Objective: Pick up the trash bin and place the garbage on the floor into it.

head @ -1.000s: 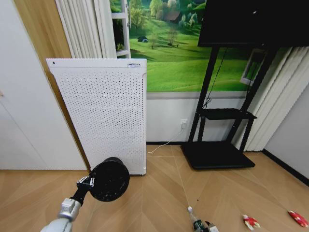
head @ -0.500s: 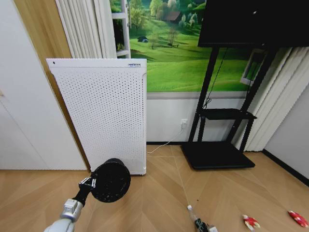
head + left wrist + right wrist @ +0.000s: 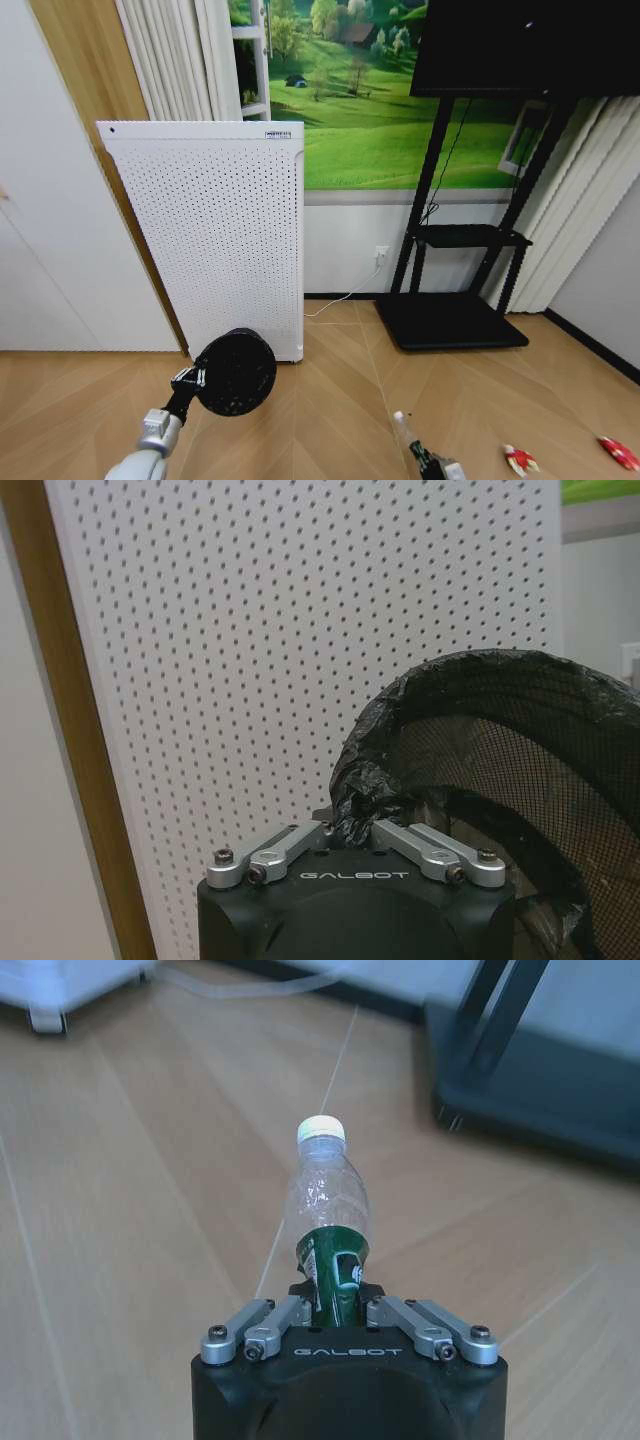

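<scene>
Head view: we see the L gripper point(image 3: 187, 380) at lower left, raised off the floor point(image 3: 330, 400), fingers clamped on the rim of the trash bin point(image 3: 236, 372). The bin is held tilted w/ its mouth turned toward the camera, in front of the lower corner of a white perforated panel point(image 3: 215, 230). In the L wrist view the same gripper point(image 3: 352, 832) pinches the rim where the black liner bag point(image 3: 362, 780) bunches up; mesh wall of the bin point(image 3: 500, 770) shows inside, panel close behind.

R gripper point(image 3: 338, 1305), R wrist view: fingers closed on the green-label part of the clear bottle point(image 3: 327, 1225), white cap point(image 3: 321, 1130) pointing away from the wrist, above the parquet point(image 3: 150, 1160). In the head view the bottle point(image 3: 415, 452) sits at the bottom edge, right of centre, w/ the gripper point(image 3: 438, 470) at its lower end.

Rest of the garbage: two red-and-white wrappers lie on the floor at lower right, one point(image 3: 518, 460) near the bottle, the other point(image 3: 618, 452) farther right, apart from each other. Black TV stand point(image 3: 455, 320) behind, by the wall.
</scene>
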You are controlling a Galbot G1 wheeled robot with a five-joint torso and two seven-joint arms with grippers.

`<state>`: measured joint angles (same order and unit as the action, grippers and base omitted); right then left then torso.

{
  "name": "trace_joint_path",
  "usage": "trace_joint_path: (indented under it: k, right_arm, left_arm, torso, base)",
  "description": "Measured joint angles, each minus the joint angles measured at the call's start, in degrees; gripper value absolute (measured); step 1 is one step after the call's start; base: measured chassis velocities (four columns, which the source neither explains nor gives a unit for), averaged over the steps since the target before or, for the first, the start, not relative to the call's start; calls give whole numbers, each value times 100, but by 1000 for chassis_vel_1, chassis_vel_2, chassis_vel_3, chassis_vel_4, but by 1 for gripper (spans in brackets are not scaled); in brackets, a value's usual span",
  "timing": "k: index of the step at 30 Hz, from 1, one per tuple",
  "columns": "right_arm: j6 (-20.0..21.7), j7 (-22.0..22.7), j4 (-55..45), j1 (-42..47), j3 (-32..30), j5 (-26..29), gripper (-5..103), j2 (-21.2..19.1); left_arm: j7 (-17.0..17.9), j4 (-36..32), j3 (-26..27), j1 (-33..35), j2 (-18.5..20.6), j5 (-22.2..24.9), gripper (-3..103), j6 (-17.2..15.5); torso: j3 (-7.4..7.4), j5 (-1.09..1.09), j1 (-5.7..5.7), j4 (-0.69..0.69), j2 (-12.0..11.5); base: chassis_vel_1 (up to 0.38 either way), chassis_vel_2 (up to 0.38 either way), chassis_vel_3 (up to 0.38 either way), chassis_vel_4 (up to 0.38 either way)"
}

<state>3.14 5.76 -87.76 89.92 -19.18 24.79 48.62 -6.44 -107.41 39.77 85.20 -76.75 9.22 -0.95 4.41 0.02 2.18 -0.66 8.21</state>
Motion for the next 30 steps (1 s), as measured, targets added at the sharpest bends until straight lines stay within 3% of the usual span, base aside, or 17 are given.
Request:
trace_joint_path:
  k: [3,6,7,9,12,14,20,23,30]
  right_arm:
    - [-269,-139,-561,442,-449,-37,19,-163]
    - [-922,-575,-1498,1170,-1095,-151,19,-293]
    - [-922,-575,-1498,1170,-1095,-151,19,-293]
    - [-1439,-1089,-2104,1532,-1400,-356,19,-293]
    - [-1546,-1203,-2270,1589,-1424,-387,19,-290]
    - [-1844,-1557,-2866,1695,-1397,-543,19,-246]
    - [-2033,-1684,-3341,1680,-1236,-813,19,-172]
    - [-2049,-1698,-3615,1228,-878,-924,19,-92]
    - [-2051,-1725,-3150,303,-339,-989,19,-67]
  left_arm:
    - [222,69,-148,-82,-69,179,3,-183]
    - [449,157,-365,-228,-174,326,3,-412]
    - [449,157,-365,-228,-174,326,3,-412]
    - [495,163,-515,-284,-222,339,3,-540]
    - [500,148,-548,-283,-234,340,3,-563]
    - [531,89,-690,-278,-269,343,3,-627]
    - [558,87,-824,-330,-280,364,3,-676]
    - [569,259,-1137,-481,-297,405,3,-664]
    - [562,656,-1607,-692,-558,59,3,-537]
  torso:
    - [0,-4,0,0,0]
    - [0,-3,0,0,0]
    - [0,-3,0,0,0]
    - [0,-2,0,-2,0]
    - [0,-2,0,-1,0]
    - [0,-2,0,3,0]
    - [0,-2,0,0,1]
    - [0,-1,0,0,0]
    - [0,-2,0,0,0]
  base:
    - [0,0,0,0]
    - [0,0,0,0]
    - [0,0,0,0]
    - [0,0,0,0]
    - [0,0,0,0]
    - [0,0,0,0]
    - [0,0,0,0]
    - [0,0,0,0]
    - [0,0,0,0]
